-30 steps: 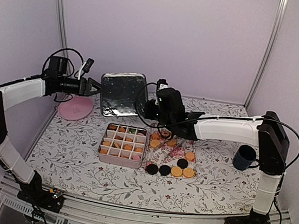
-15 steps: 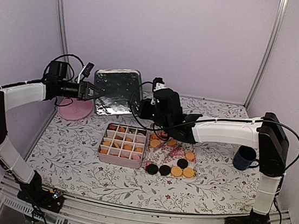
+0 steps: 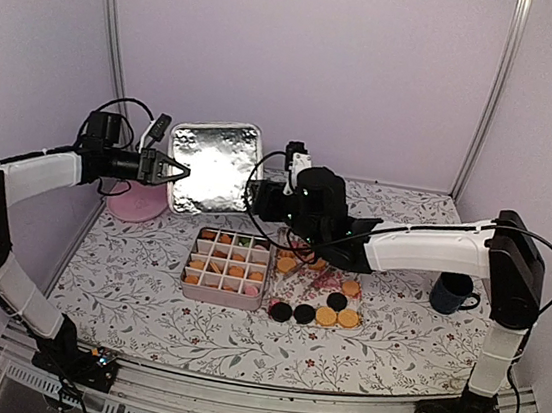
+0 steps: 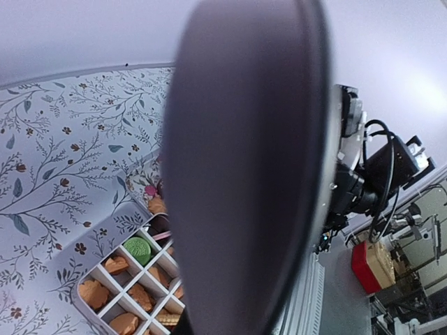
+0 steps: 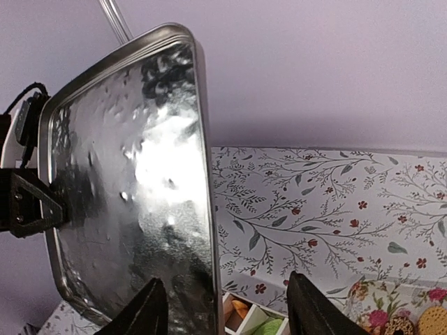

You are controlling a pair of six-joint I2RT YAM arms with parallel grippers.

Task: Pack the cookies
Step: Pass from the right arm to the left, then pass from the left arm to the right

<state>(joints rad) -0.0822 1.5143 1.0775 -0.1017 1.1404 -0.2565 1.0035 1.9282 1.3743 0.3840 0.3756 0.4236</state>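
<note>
The left tool [image 3: 174, 170] is clamped on the left edge of a silver tin lid [image 3: 215, 167], which hangs clear of the table [image 3: 126, 279], tilted, with its shiny face toward the overhead camera. Beneath that tool lies a pink plate [image 3: 138, 202]. Lower and to its right sits a divided box [image 3: 219, 298] with cookies [image 3: 236, 271] in most cells. The right tool [image 5: 223, 280] is at the lid's right edge, its fingers apart and the rim between them; whether they touch it I cannot tell. Below this tool, loose golden and black cookies lie on a floral sheet [image 3: 296, 288]. A dark blue mug [image 3: 450, 290] stands well to its right.
</note>
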